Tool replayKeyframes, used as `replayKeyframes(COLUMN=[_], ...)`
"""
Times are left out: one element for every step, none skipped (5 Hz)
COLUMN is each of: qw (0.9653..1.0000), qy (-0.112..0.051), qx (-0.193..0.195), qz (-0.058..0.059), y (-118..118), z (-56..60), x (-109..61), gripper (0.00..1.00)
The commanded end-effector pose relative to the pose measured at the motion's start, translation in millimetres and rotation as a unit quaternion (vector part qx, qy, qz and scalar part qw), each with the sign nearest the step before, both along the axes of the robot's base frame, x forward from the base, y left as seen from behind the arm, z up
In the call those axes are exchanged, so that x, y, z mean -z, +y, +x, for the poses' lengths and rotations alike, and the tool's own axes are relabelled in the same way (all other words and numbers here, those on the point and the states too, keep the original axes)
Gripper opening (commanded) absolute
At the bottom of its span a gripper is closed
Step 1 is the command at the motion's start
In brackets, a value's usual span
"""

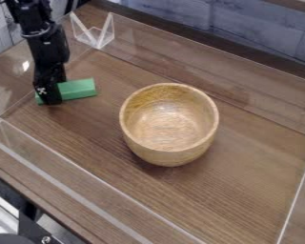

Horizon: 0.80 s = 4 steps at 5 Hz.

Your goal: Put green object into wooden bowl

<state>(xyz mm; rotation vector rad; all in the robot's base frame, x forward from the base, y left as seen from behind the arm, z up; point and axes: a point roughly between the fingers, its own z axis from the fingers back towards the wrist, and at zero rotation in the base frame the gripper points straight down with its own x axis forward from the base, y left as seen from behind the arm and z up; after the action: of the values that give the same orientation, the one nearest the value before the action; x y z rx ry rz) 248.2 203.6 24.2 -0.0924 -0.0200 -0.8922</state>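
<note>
- Green block lies flat on the wooden bench, near its left edge, well apart from the wooden bowl.
- Gripper reaches down over the block's left part; its fingers stand released, spread apart.
- Fingertips overlap the block's left end in view; whether they touch it, I cannot tell.
- Bowl's hollow holds nothing.

Open wood beyond the bowl — its thick rim blocks the middle.
</note>
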Motion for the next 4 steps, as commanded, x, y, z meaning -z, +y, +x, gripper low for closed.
replayKeyframes(qw=[0.9997,0.9994,0.9989,0.9996], qy=[-0.019,-0.017,-0.013,-0.009], qx=[-0.011,-0.030,-0.045,-0.025], qz=[0.008,0.001,-0.005,-0.011], y=[5.8,11.2,12.4,11.5], z=[15.1,14.4,13.3,13.3], x=[-14.0,-8.9,-4.7,-4.5], gripper=[1.00,1.00,1.00,1.00])
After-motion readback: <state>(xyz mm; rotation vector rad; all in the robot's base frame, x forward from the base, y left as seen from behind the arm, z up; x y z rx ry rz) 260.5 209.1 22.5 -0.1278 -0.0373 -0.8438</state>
